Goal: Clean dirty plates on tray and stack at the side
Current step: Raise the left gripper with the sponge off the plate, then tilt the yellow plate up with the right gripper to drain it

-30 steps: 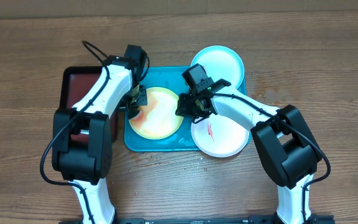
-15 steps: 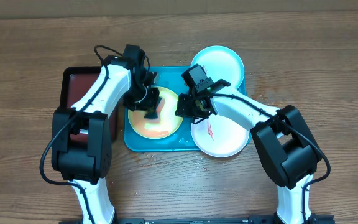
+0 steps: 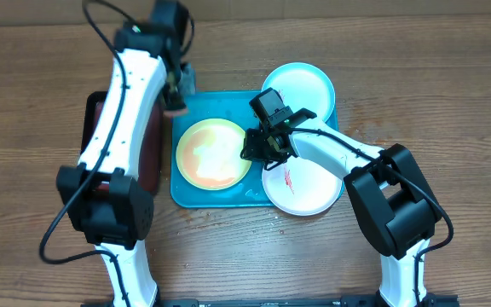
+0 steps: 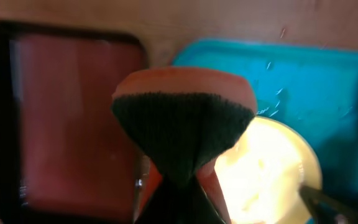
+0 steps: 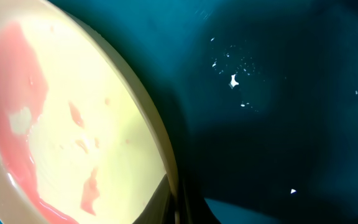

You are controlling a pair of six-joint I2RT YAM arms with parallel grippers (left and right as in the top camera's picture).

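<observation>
The left gripper (image 3: 176,95) is closed on a sponge (image 4: 182,118), orange with a dark green scouring face. The sponge bulges out wide past the fingertips. The gripper hangs above the back left corner of the tray (image 3: 228,198), clear of everything on it. Seen from its wrist, the green plate (image 3: 214,154) lies below and to its right on the tray. The black tray (image 3: 92,111), dark red inside, lies to its left.

The right gripper (image 3: 258,149) is down at the green plate's right edge. In its wrist view the rim runs straight in between the fingertips, which are nearly together and pinch it. Pink-red smears cover the plate's inside just left of the fingers; wet tray floor lies to their right. The blue plate (image 3: 299,88) sits behind this gripper at the tray's back right corner. The white plate (image 3: 301,183), with a red streak, lies just on its near right side, overlapping the tray's edge.
</observation>
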